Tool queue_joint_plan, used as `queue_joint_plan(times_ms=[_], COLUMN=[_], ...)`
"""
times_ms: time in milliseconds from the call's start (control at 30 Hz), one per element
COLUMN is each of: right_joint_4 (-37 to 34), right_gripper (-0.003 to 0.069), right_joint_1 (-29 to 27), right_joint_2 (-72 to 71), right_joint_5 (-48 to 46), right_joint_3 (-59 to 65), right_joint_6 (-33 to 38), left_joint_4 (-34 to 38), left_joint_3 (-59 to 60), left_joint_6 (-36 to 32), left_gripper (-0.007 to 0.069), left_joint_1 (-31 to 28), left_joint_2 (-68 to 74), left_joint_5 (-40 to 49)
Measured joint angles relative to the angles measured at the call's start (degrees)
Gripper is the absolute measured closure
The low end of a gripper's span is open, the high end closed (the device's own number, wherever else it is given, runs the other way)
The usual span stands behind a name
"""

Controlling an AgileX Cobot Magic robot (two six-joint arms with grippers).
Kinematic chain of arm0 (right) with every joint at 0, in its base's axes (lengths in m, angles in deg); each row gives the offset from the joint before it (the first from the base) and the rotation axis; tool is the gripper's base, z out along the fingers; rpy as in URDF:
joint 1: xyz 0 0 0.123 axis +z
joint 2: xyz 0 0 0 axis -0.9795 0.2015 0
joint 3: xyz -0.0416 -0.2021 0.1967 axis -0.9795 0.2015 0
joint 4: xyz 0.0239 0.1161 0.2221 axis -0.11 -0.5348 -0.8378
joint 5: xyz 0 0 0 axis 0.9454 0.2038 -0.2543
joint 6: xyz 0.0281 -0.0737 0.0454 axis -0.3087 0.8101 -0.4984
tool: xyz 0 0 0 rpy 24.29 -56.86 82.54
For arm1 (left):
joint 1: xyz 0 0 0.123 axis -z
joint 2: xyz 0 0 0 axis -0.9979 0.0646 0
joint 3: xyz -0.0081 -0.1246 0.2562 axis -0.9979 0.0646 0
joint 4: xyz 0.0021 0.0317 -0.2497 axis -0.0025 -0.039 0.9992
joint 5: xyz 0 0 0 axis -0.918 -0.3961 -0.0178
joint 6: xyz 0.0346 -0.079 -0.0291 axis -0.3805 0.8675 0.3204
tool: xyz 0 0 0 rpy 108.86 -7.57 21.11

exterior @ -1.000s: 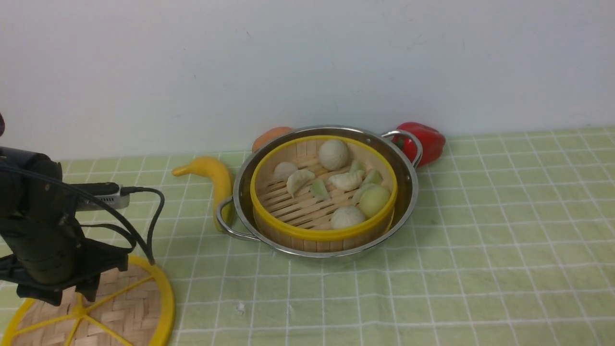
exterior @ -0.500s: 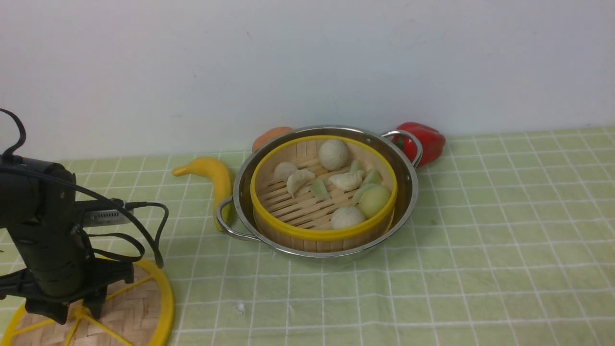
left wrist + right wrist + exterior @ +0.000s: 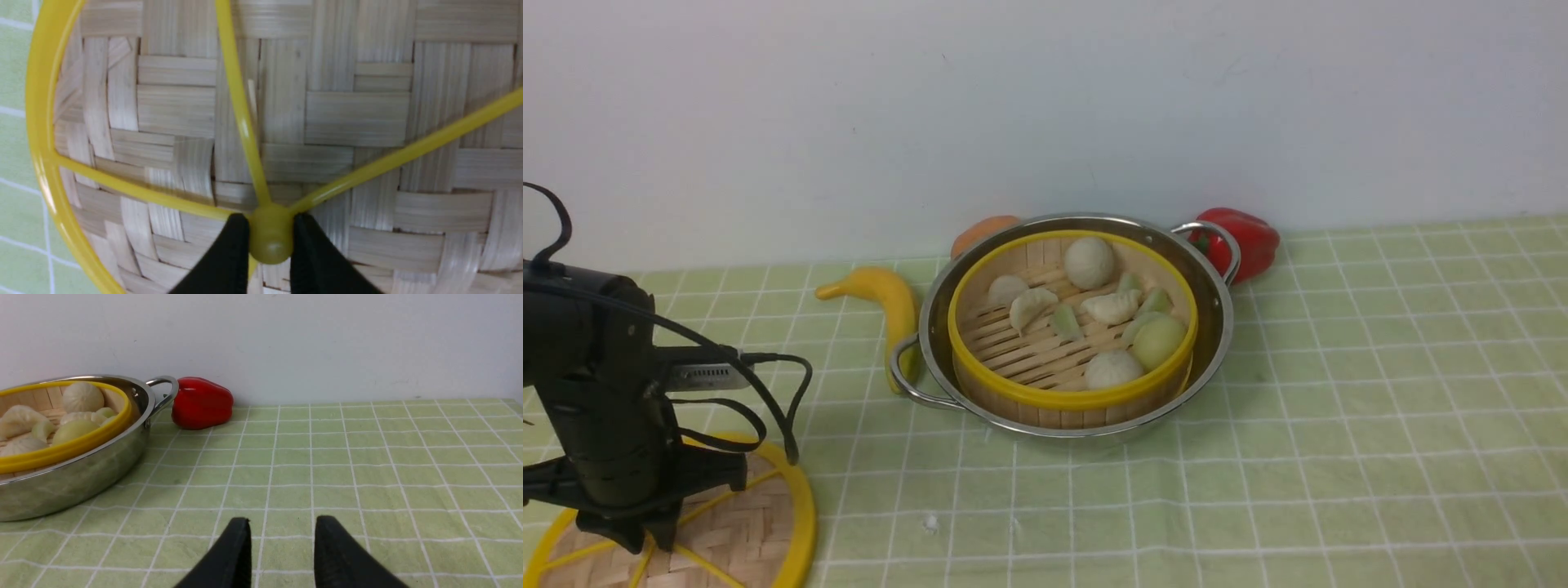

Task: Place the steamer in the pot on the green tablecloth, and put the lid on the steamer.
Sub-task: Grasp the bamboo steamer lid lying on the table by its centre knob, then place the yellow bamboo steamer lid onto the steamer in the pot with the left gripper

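Black-fingered, the left pincer (image 3: 270, 222) nips the centre knob (image 3: 270, 249) of the lid (image 3: 347, 118), which lies flat on the green tablecloth (image 3: 1339, 408). The right pincer (image 3: 282, 535) hangs spread, empty. Beyond, the steamer (image 3: 1045, 359) already sits in the pot (image 3: 1218, 327); only lidding remains, I'd say.

Left jaws pinched, right jaws apart.

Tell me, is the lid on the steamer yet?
Off. The steamer sits uncovered in the pot, buns showing; the lid lies flat on the tablecloth, pinched at its centre by the left gripper.
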Motion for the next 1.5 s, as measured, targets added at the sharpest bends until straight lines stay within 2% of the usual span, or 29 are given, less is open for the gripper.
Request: queue_joint_plan(times_ms=[133,333,600,733,833,967,1067,1267,1500], right_joint_4=[0.0,0.0,0.0,0.0,0.0,0.0,0.0,0.0,0.0], right_gripper=[0.0419,0.0419,0.0419,0.0419,0.0419,0.0419,0.0419,0.0419,0.0419], right_joint_1=[0.0,0.0,0.0,0.0,0.0,0.0,0.0,0.0,0.0], right_joint_2=[0.0,0.0,0.0,0.0,0.0,0.0,0.0,0.0,0.0], right_joint_5=[0.0,0.0,0.0,0.0,0.0,0.0,0.0,0.0,0.0], right_joint_3=[0.0,0.0,0.0,0.0,0.0,0.0,0.0,0.0,0.0], right_joint_6=[0.0,-0.1,-0.1,0.4,0.5,0.5,0.5,0.5,0.5], left_joint_4=[0.0,0.8,3.3,6.6,15.7,22.3,25.5,25.7,24.8], left_joint_3=[0.0,-1.6,-12.8,-20.3,-26.4,-30.4,-33.9,-39.6,-45.2], left_joint_6=[-0.5,-5.6,-13.0,-18.5,-26.9,-34.5,-40.6,-48.0,-51.7], left_gripper=[0.0508,0.0508,0.0508,0.0508,0.0508,0.0508,0.0508,0.0508,0.0508], left_joint_1=[0.0,0.0,0.2,0.2,0.9,3.6,8.3,16.8,22.9], left_joint_2=[-0.7,-3.6,-8.3,-9.4,-9.4,-9.0,-7.0,-0.1,6.3], left_joint_5=[0.6,1.6,6.5,9.7,10.3,10.3,10.3,10.0,7.6])
